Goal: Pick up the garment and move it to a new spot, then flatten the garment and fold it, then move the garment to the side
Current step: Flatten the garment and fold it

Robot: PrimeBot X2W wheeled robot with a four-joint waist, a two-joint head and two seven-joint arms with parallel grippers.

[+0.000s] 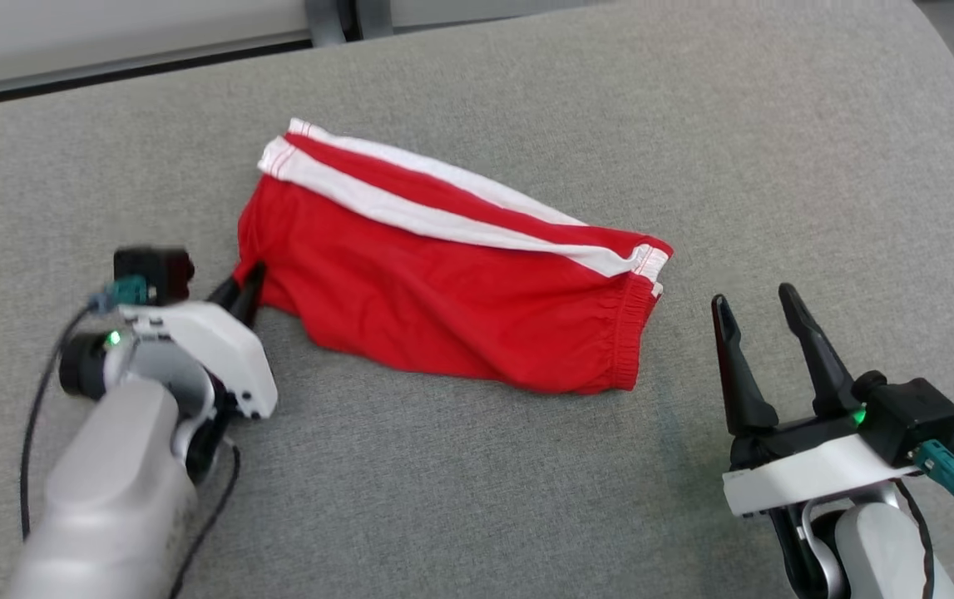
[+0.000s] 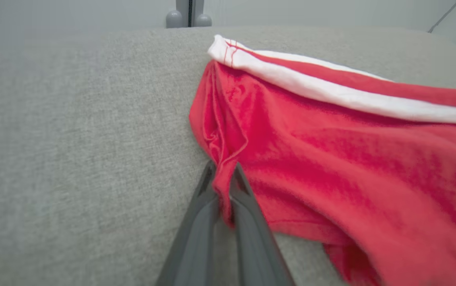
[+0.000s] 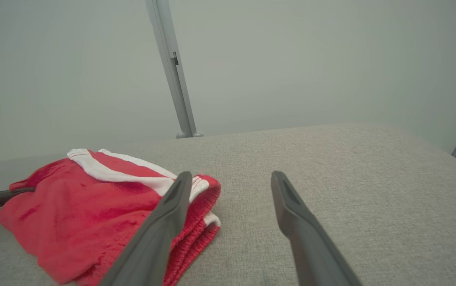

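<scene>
garment, red, white-striped, in left gripper

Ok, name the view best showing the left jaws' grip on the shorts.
Left wrist view: jaws of the left gripper pinch a fold of the red shorts, close up. Head view: small, from behind. Right wrist view: far off.

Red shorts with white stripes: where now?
Head view: red shorts lie mid-frame on the grey fabric surface, left gripper shut on their left edge, open right gripper clear to their right.
</scene>
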